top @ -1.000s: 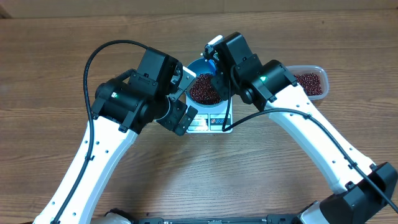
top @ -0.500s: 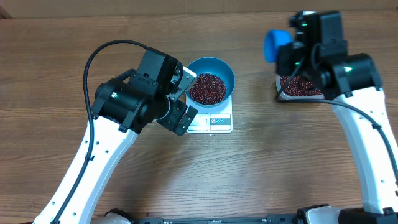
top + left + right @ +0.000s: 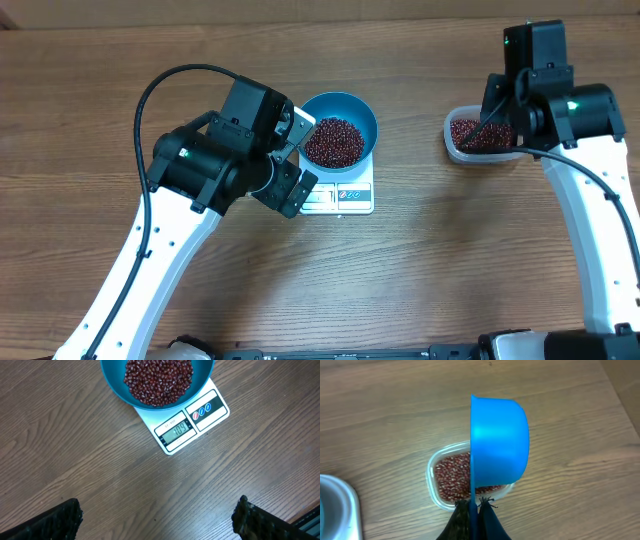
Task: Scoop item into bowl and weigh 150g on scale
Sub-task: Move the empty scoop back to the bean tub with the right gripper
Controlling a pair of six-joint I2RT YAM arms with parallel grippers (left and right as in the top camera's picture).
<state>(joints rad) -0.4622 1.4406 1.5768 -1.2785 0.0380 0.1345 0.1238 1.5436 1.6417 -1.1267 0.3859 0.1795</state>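
While the left gripper [image 3: 156, 521] gapes empty near the scale [image 3: 192, 422], the right gripper [image 3: 474, 510] clamps the blue scoop [image 3: 497, 442].

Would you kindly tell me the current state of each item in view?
bowl, on the scale, holding beans
scale, switched on, display lit
tub, open, beans inside
scoop, turned on its side above the tub
left gripper, open, empty
right gripper, shut on the scoop
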